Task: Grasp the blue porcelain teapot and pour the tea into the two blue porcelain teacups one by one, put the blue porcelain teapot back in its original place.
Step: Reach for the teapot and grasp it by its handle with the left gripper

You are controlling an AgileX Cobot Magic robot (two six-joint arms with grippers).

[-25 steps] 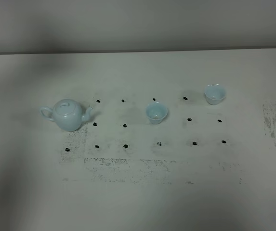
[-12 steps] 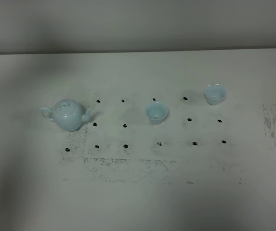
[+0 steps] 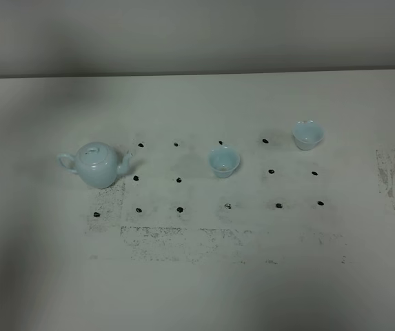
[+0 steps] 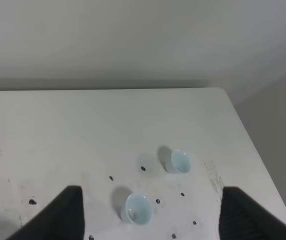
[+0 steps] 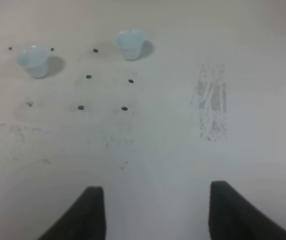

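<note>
Looking down from the high camera, we find the round, pale sky-blue glazed porcelain teapot (image 3: pixel 98 164) upright on the scuffed white tabletop (image 3: pixel 197 296). Its loop handle is turned away from the cups and its short spout points towards them. The nearer small pale-blue handleless porcelain teacup (image 3: pixel 224 161) stands well apart from the spout, and the farther matching teacup (image 3: pixel 307 134) sits further right and further back. Neither arm shows in that view. The left gripper (image 4: pixel 151 192) has its jaws spread wide with nothing between them, and the right gripper (image 5: pixel 156 189) is likewise spread and empty. Neither wrist view takes in the teapot.

We judge the grasp to be the first hazard: the handle is a thin, slick loop, and a pinch off its middle could let the pot swing or slip once lifted. Tilting brings the next one, since the domed lid may sit loose and slide off. The cups are small and probably light, so a spout carried too low could knock one over, and a stream aimed slightly off would wet the table. The farther cup asks for a longer reach, where we expect aim to be least sure. Setting the pot down away from its spot beside the black dots (image 3: pixel 136 178) would spoil the last step.
</note>
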